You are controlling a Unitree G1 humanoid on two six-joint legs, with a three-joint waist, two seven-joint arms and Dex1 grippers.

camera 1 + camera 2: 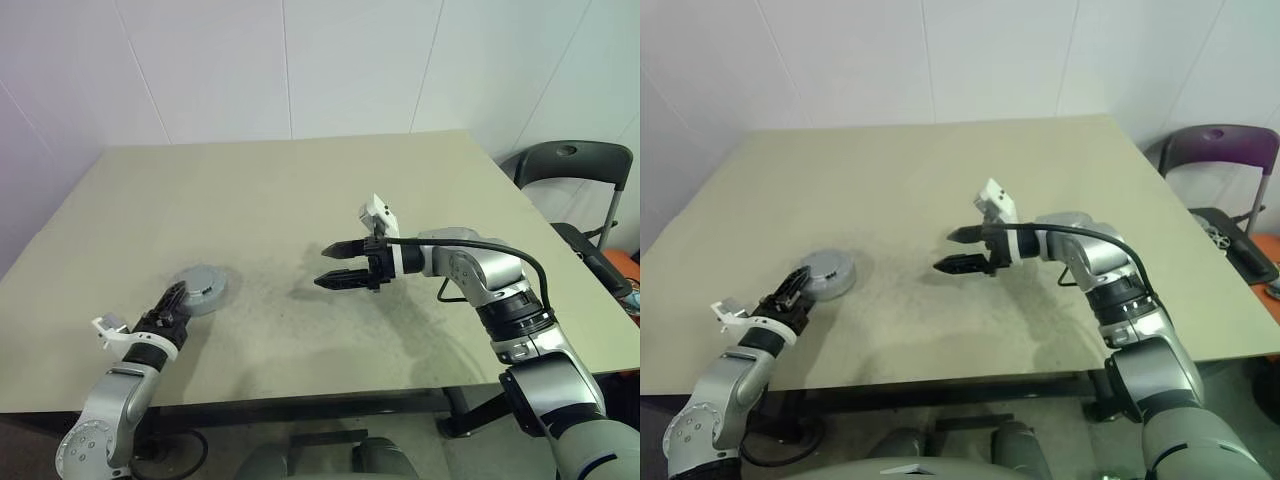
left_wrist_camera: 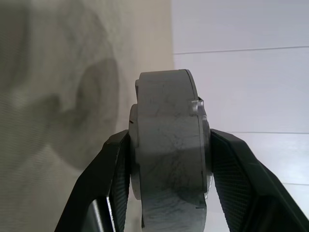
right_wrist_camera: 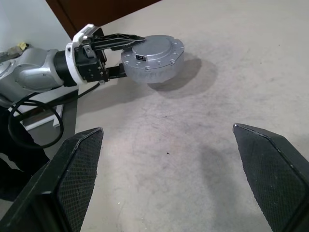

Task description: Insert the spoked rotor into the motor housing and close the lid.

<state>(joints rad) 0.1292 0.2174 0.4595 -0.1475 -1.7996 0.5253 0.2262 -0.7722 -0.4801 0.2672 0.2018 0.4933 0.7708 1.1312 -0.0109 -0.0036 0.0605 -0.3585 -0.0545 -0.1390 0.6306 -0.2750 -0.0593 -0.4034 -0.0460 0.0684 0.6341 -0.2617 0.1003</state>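
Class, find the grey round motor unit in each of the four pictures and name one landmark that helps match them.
Left eye: motor unit, lower left just above the table.
Right eye: lower left.
Left wrist: centre, edge-on between the fingers.
Right wrist: upper middle, in the left tool.
Landmark: the left tool gripping it.

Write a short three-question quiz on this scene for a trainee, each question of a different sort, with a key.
1. True or false: the right gripper holds the grey metal unit.
2. Which gripper is clamped on the unit? A) left B) right C) neither
3. Fill in: the right gripper's fingers are spread ____.

Key: 1. False, it is empty above the table. 2. A, the left gripper grips it top and bottom, with the lid closed on the housing. 3. open.
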